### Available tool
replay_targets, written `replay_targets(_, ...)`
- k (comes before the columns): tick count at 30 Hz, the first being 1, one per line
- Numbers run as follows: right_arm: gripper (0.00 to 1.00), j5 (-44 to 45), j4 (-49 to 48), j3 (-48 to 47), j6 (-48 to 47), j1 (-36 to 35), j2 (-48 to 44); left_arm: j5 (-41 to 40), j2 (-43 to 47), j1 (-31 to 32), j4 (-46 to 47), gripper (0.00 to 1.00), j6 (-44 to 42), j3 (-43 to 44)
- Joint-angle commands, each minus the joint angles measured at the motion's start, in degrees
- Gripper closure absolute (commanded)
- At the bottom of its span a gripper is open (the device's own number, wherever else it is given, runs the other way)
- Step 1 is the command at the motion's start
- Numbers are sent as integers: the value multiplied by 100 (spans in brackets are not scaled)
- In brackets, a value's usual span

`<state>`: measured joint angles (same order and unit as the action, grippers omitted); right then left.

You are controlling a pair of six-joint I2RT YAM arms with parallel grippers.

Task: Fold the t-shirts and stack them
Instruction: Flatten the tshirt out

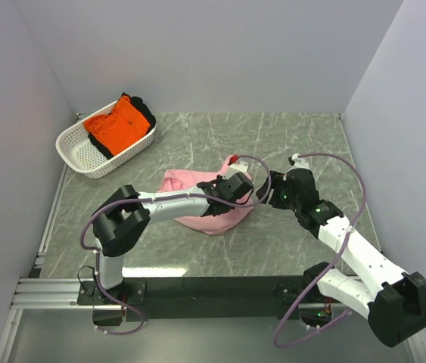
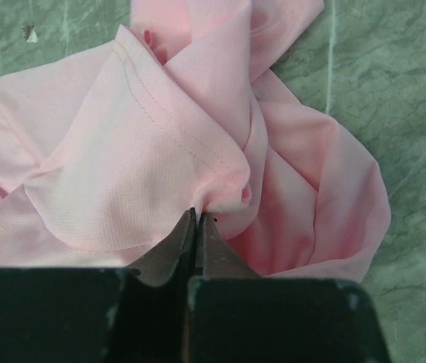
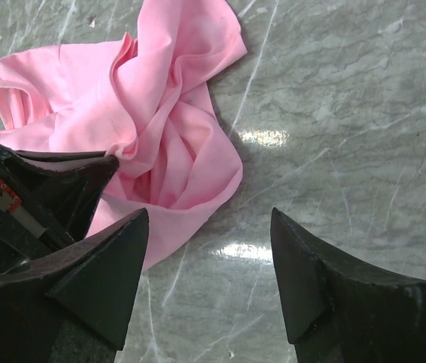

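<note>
- Pink t-shirt (image 1: 211, 221): light pink, soft fabric, lying crumpled and unfolded near the middle of the surface. Folds twist over one another, and a stitched hem runs across the uppermost flap in the left wrist view (image 2: 144, 151). In the right wrist view (image 3: 167, 113) its right-hand edge ends on bare stone.
- Left gripper (image 2: 197, 219): reaches in over the pink t-shirt from the left. Its fingers are pressed fully together, pinching a small pucker of the hemmed flap between the tips. In the overhead view (image 1: 249, 190) it sits at the shirt's right side.
- Right gripper (image 3: 209, 234): fingers spread wide and holding nothing. It is poised over bare surface just beside the shirt's right edge, with its left finger close to the left gripper. In the overhead view (image 1: 270, 190) the two grippers face each other, nearly tip to tip.
- Orange t-shirt (image 1: 120, 123): bright orange, bunched in the basket at the far left, well apart from the pink one.
- Dark garment (image 1: 143, 108): black fabric showing around the orange t-shirt's edges, in the same basket.
- Basket (image 1: 84, 157): white perforated plastic, set at an angle near the far left corner.
- Surface (image 1: 296, 144): grey-green marbled top with pale veins, carrying all of the above.
</note>
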<state>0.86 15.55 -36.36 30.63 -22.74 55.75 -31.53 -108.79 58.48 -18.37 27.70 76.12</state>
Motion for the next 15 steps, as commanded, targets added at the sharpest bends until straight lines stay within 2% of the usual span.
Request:
replay_targets(1, 28, 46, -105, -91, -13, -37, 33, -388, 323, 6, -105, 99, -37, 35)
replay_targets(5, 28, 63, -149, -213, -84, -29, 208, -950, 937, -82, -351, 99, 182, -210)
replay_targets(8, 28, 37, -184, -459, -136, -29, 524, -1101, 1798, -240, -439, 99, 384, -667)
replay_targets(15, 29, -262, -605, -889, -49, -169, 1385, -1128, 4029, -1196, -632, 100, 666, -1853)
